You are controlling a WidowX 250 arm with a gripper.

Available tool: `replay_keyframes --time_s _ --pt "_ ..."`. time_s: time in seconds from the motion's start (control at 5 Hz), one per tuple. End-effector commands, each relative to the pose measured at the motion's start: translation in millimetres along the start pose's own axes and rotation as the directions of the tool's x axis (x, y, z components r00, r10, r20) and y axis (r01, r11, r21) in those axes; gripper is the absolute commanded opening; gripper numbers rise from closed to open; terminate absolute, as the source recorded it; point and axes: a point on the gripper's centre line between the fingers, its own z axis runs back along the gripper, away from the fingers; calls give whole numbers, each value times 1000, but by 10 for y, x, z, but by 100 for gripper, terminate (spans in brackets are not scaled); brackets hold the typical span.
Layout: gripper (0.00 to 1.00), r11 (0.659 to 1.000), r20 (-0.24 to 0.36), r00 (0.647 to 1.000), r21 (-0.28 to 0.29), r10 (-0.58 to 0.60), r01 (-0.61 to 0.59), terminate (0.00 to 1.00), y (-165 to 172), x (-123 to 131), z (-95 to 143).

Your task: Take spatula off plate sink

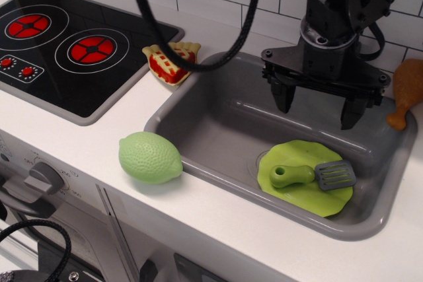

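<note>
Gripper (319, 114): hung spread and empty above the sink (211, 123)
Spatula (312, 175): lay across the plate (305, 196) on the sink floor
Risk: fingers might catch the plate rim, lifting it too

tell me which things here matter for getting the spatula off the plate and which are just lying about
In the job: spatula, plate, sink, pincer.
Lying about: lemon, pie slice, chicken drumstick, stovetop.

Glossy plastic plate (301, 193), grey plastic sink (211, 127), bumpy lemon (149, 157).
</note>
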Motion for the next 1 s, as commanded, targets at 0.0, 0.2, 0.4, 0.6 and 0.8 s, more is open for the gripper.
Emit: replay_keyframes --time_s 0.0,0.2,0.4,0.6,0.8 --pt "100 1000 0 1000 0 0 0 0 0 0 0" --pt "100 969 -23 970 -56 -244 242 0 39 -117 -61" --pt "100 900 -110 894 -105 -434 424 0 41 -177 -197" --pt "100 838 -80 836 -122 -543 533 0 40 -201 -373" --pt "100 820 -75 819 -117 -570 560 0 46 -220 -522"
